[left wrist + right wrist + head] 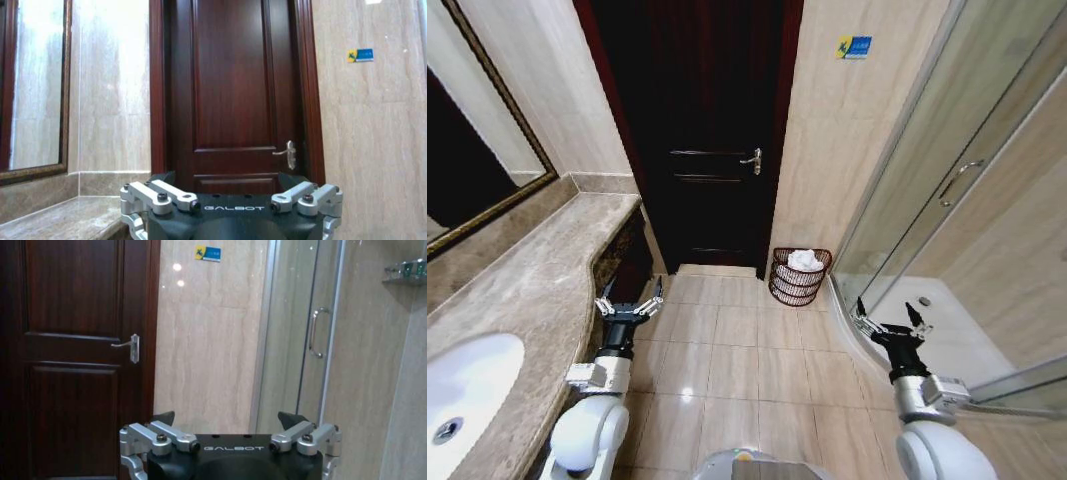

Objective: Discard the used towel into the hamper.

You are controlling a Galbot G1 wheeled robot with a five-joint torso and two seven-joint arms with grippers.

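A white towel (805, 260) already lies in the hamper (799, 283) by the far door, both end effectors, left (630, 301) and right (891, 321), spread and empty, so the task looks done.

Just a regular bathroom

Dark wooden door (712, 140), marble counter (527, 290) with white sink (462, 385), glass shower door (947, 190), mirror (467, 150).

Beige tiled floor (727, 360), glossy, reddish-brown wicker hamper (798, 285) standing on it just right of the dark wooden door (712, 130), against the wall, white towel (805, 260) lying inside the hamper at its rim
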